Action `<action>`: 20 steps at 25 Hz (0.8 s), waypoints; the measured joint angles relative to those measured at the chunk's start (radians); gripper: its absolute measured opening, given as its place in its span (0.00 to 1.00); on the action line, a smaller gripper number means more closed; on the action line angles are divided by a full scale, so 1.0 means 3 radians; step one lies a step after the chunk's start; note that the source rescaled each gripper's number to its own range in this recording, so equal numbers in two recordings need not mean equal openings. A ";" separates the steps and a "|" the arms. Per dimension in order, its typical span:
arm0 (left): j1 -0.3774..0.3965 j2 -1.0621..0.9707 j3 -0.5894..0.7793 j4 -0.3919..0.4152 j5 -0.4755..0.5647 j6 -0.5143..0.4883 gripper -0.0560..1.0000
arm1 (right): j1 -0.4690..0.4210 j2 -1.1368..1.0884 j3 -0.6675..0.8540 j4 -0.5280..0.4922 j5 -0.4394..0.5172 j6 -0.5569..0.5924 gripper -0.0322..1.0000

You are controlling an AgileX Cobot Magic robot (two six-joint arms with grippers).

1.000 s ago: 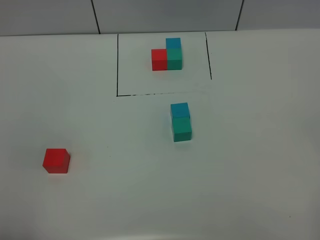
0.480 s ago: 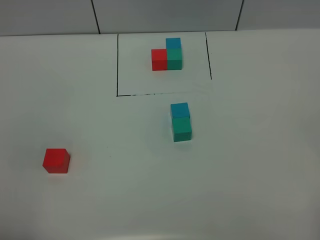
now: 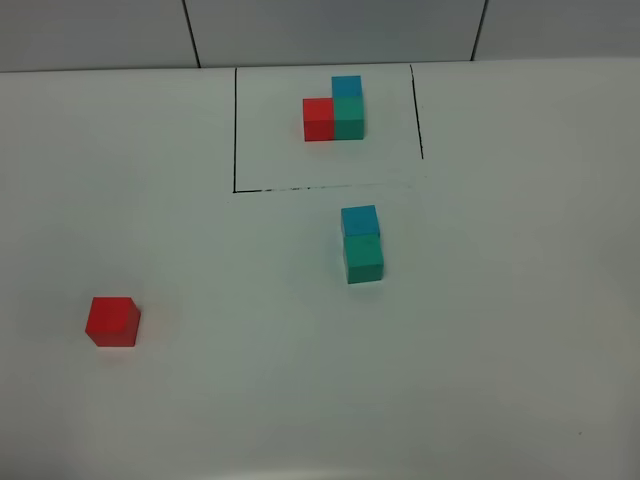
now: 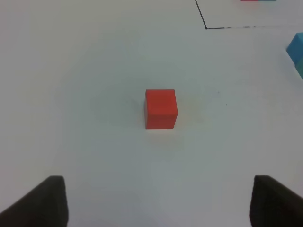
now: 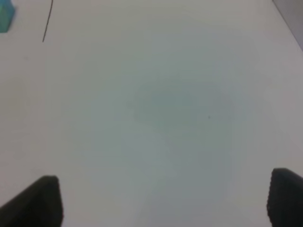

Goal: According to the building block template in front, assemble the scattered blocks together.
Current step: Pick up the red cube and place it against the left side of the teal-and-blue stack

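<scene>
The building block template sits at the back inside black drawn lines: a red, a teal-green and a blue cube in an L. In front of the frame a loose blue cube touches the far side of a loose teal-green cube. A loose red cube lies alone at the front left. The left wrist view shows this red cube ahead of my open left gripper, well apart from it. My right gripper is open over bare table, with a teal cube edge far off. Neither arm appears in the high view.
The white table carries the black frame lines. A grey tiled wall rises behind the table's back edge.
</scene>
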 joint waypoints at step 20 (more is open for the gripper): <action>0.0000 0.0000 0.0000 0.0000 0.0000 0.0000 0.88 | 0.0000 0.0000 0.0000 0.0014 -0.0003 -0.0140 0.86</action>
